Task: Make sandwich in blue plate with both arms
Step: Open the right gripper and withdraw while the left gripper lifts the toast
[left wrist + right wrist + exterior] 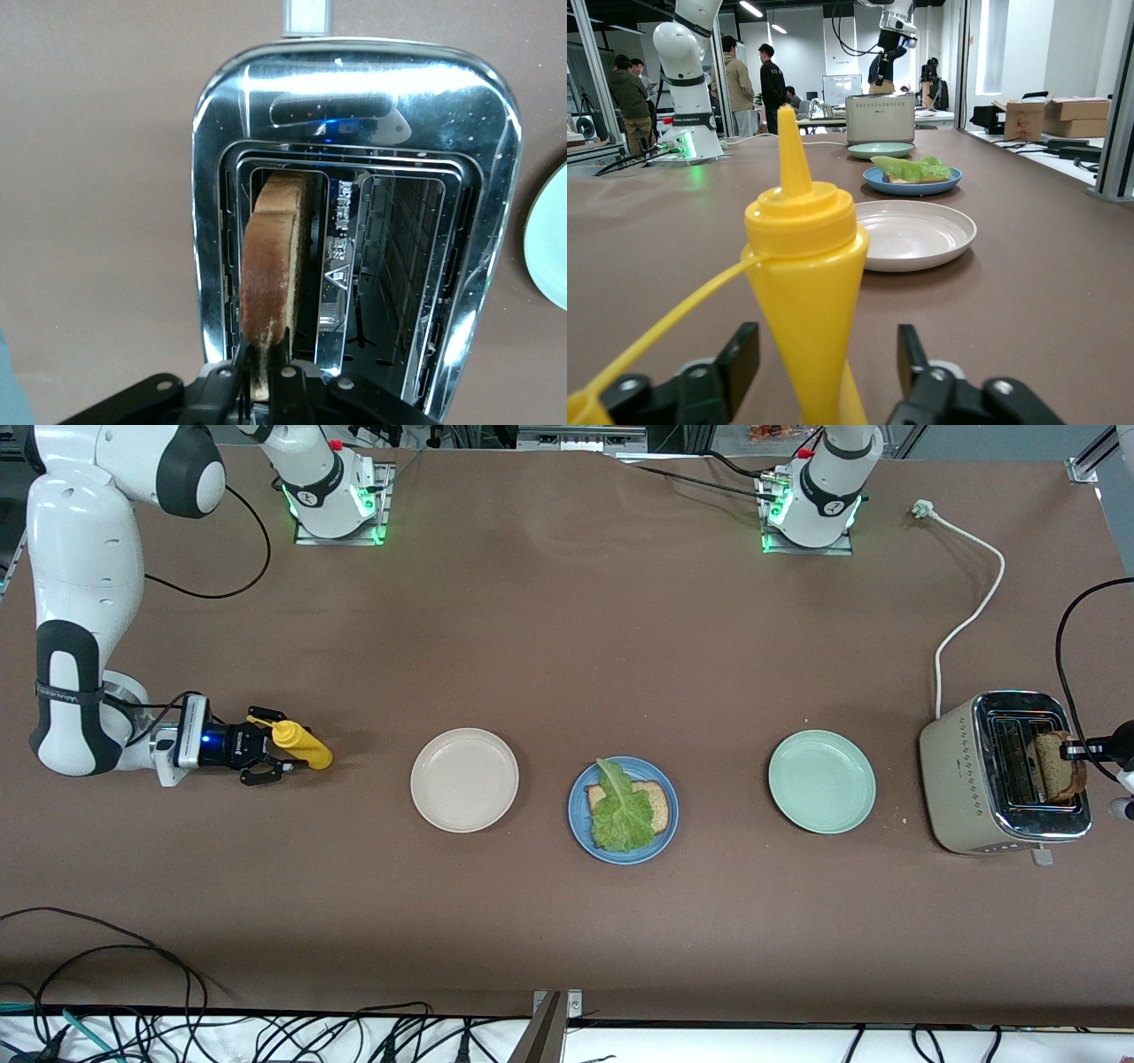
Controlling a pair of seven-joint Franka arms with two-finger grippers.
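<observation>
Left tool (262, 376) over toaster (1005, 775) at left arm's end of table (567, 646), fingers clamped on bread slice (275, 257) standing upright in slot. Right tool (266, 755) low at right arm's end, fingers spread either side of upright yellow mustard bottle (804, 266), not gripping. Blue plate (664, 833) mid-table between beige plate (464, 779) and mint plate (821, 781), holding bread with lettuce leaf (620, 815) on top.

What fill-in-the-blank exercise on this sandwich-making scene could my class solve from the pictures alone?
1. The lettuce leaf lies on a bread slice in the ____ plate.
2. The left gripper is shut on a bread slice standing in the ____.
3. The right gripper stands open around a yellow ____.
4. The blue plate sits between the beige-white plate and the ____ plate.

Missing words: blue; toaster; squeeze bottle; mint-green
</observation>
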